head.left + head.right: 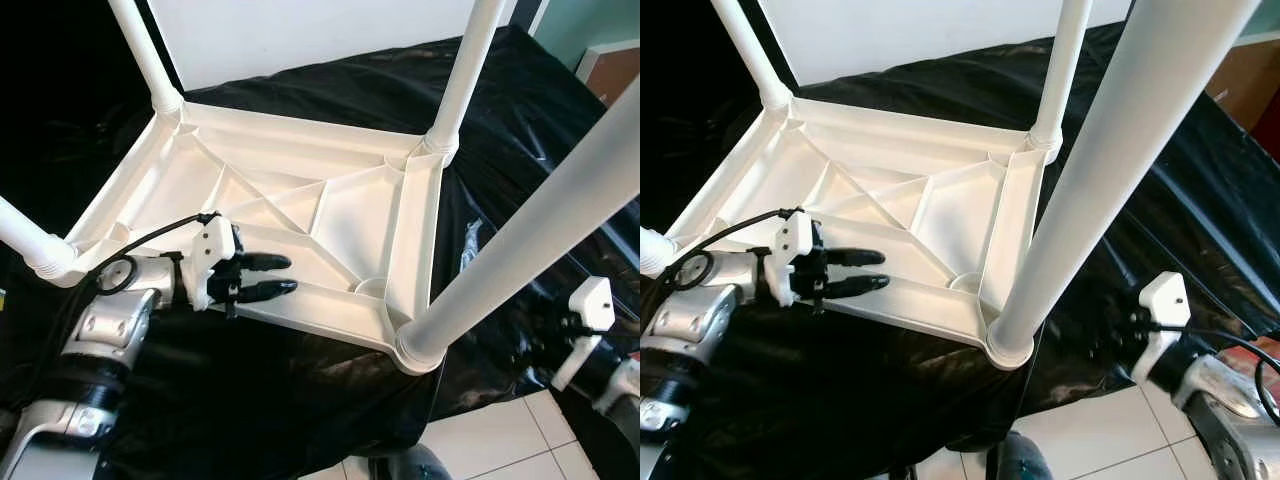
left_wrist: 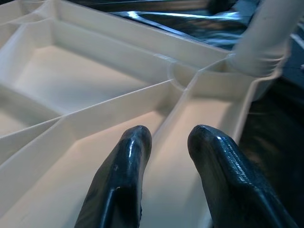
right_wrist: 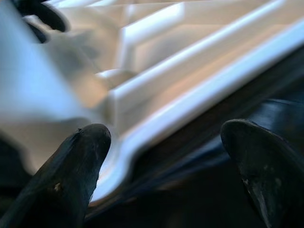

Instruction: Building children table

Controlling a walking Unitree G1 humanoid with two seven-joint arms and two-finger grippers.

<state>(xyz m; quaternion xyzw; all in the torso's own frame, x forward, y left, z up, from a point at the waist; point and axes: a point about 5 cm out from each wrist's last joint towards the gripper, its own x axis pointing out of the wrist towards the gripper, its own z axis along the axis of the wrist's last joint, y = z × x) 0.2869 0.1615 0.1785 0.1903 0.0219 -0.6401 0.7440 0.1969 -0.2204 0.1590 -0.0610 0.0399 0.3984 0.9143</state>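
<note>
A white plastic children's table (image 1: 355, 215) lies upside down on a black sheet, its ribbed underside facing up. A white tube leg stands in each corner socket: far left (image 1: 145, 55), far right (image 1: 465, 75), near right (image 1: 540, 230) and near left (image 1: 25, 240). My left gripper (image 1: 285, 275) hovers over the table's near rim, open, its fingers (image 2: 123, 175) a little apart with nothing between them. Off the table's right side, beside the near-right leg, my right gripper (image 3: 166, 161) is low and wide open, holding nothing.
The black plastic sheet (image 1: 250, 400) covers the surface under the table and hangs over the near edge. White floor tiles (image 1: 500, 440) show below it. A white board (image 1: 300, 35) stands behind, and a wooden piece (image 1: 615, 65) sits at the far right.
</note>
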